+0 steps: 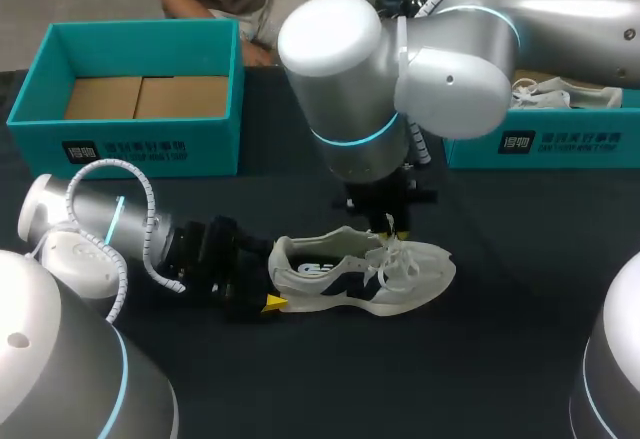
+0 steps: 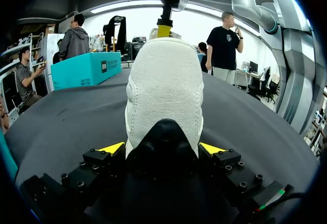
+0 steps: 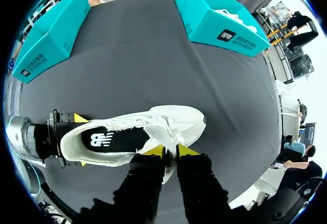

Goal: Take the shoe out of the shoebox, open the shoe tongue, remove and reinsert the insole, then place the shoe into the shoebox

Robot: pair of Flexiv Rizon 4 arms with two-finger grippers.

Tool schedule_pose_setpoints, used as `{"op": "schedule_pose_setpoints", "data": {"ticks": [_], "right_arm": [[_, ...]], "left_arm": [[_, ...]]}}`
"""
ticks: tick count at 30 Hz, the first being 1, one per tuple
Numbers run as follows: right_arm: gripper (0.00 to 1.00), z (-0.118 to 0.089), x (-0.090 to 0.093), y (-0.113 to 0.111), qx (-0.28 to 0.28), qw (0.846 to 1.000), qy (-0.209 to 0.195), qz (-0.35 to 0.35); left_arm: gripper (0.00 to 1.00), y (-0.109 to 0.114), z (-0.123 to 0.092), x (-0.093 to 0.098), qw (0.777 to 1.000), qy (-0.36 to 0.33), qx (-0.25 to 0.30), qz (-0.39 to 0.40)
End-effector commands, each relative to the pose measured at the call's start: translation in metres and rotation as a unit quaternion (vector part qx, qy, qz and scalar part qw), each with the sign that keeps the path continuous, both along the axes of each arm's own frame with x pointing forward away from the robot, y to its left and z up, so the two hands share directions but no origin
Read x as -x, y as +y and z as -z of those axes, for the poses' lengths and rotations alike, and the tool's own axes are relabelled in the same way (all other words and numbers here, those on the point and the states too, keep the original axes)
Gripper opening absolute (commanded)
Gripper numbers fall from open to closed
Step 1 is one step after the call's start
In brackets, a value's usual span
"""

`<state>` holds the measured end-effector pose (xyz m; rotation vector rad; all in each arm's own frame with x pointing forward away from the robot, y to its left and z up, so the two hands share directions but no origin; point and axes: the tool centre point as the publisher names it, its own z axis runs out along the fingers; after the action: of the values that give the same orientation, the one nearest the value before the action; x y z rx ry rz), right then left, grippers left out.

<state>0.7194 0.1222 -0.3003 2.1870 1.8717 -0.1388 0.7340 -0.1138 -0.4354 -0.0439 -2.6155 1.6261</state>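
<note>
A white shoe (image 1: 360, 274) with a dark side stripe lies on the black table, toe to the right. My left gripper (image 1: 272, 277) stands wide at its heel. In the left wrist view the padded heel (image 2: 163, 91) fills the gap, with a yellow tip pressing each side of it. My right gripper (image 1: 390, 224) comes down from above onto the laced area. In its own view the fingers (image 3: 169, 151) are nearly together, with a white shoelace pinched between them. The dark insole (image 3: 115, 138) shows inside the shoe (image 3: 133, 134).
A teal shoebox (image 1: 130, 149) with a bare cardboard floor stands at the back left. A second teal box (image 1: 540, 149) at the back right holds another white shoe (image 1: 550, 94). My right arm's big elbow hangs over the table's middle.
</note>
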Motion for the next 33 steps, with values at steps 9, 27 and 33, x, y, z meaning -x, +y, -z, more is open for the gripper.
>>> {"op": "schedule_pose_setpoints", "data": {"ticks": [9, 27, 33], "right_arm": [[0.31, -0.008, 0.012, 0.024, 0.008, 1.000, -0.016, 0.001], [0.00, -0.002, 0.025, -0.032, -0.016, 0.997, -0.018, 0.072], [0.00, 0.004, 0.025, -0.043, -0.025, 0.996, -0.012, 0.085]], "left_arm": [[0.00, -0.002, 0.005, 0.001, 1.000, 0.000, -0.001, 0.001], [0.00, -0.002, 0.005, 0.001, 1.000, 0.000, -0.001, 0.001], [0.00, -0.002, 0.005, 0.001, 1.000, 0.000, -0.001, 0.001]]}}
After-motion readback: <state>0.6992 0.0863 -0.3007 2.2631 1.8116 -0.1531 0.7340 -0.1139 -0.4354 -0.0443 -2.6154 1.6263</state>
